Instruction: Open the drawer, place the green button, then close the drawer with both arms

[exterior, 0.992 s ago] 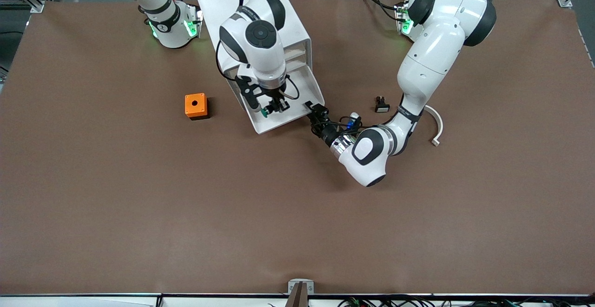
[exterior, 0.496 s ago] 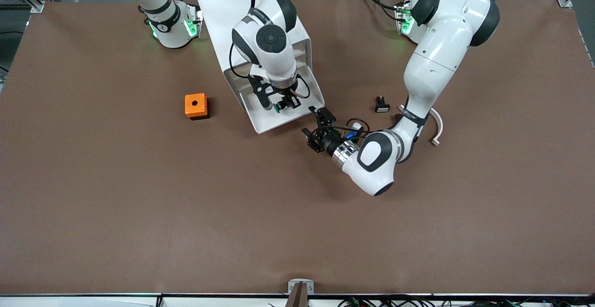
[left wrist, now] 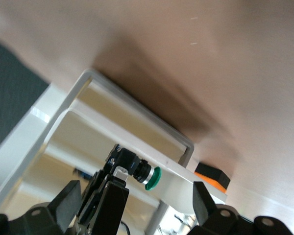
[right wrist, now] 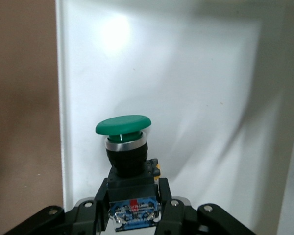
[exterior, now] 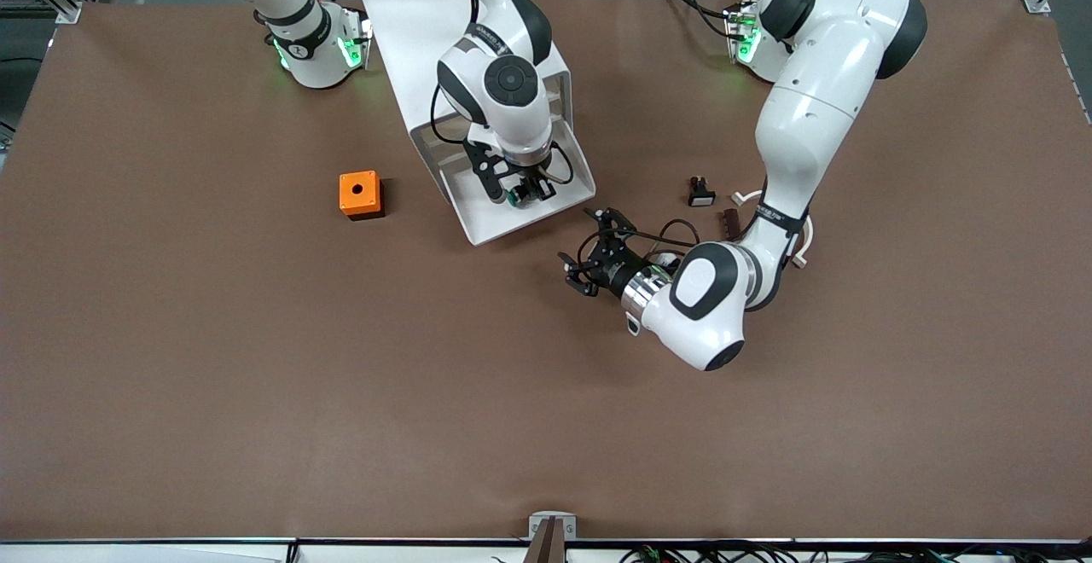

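Observation:
The drawer stands pulled out of the white cabinet, with its white tray floor bare. My right gripper is shut on the button and holds it just above the tray. In the right wrist view the green cap sticks out past my right gripper, which clamps the black-and-blue body. My left gripper is open and empty, well above the table beside the drawer's front corner. The left wrist view, past my left gripper, shows the button held in front of the cabinet.
An orange cube with a round hole sits on the table toward the right arm's end. A black piece with a white cap, a small dark piece and a white curved strip lie near the left arm's forearm.
My left gripper has come off the drawer's front corner, opened and drawn away toward the front camera. My right gripper has shifted the button a little toward the left arm's end over the tray.

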Tool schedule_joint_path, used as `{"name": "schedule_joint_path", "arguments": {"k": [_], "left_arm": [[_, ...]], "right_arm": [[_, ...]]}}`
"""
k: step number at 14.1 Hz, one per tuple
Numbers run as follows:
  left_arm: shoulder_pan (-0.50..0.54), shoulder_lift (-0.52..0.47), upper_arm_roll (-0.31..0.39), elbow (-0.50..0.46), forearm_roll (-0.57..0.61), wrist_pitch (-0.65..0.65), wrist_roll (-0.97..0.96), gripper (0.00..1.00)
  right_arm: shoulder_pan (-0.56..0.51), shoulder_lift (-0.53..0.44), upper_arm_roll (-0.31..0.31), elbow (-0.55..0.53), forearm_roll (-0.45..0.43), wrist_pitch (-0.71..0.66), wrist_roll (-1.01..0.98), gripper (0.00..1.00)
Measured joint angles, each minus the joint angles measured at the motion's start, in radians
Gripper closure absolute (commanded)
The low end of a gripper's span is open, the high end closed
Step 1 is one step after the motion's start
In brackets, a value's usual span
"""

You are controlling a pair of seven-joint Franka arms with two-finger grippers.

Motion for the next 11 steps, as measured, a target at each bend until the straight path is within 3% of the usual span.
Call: {"name": "schedule_joint_path", "arguments": {"k": [1,2,7,11], "left_arm": [[-0.017,-0.02,0.0,0.002,0.055,0.037,0.053,0.0],[-0.036,-0.04,0.0,0.003,0.114,0.076,0.104,0.0],[-0.115,-0.106,0.001,0.004,0.428,0.278,0.25,0.0],[-0.164,-0.125,0.001,0.003,0.632,0.422,0.253,0.0]], "right_arm": [[0.005,0.004,0.0,0.001,0.0,-0.001,0.009,0.62],[0.008,0.007,0.0,0.001,0.0,-0.001,0.015,0.01],[0.007,0.008,-0.006,0.018,0.0,-0.015,-0.005,0.0],[-0.058,0.006,-0.023,0.178,0.0,-0.285,-0.19,0.0]]}}
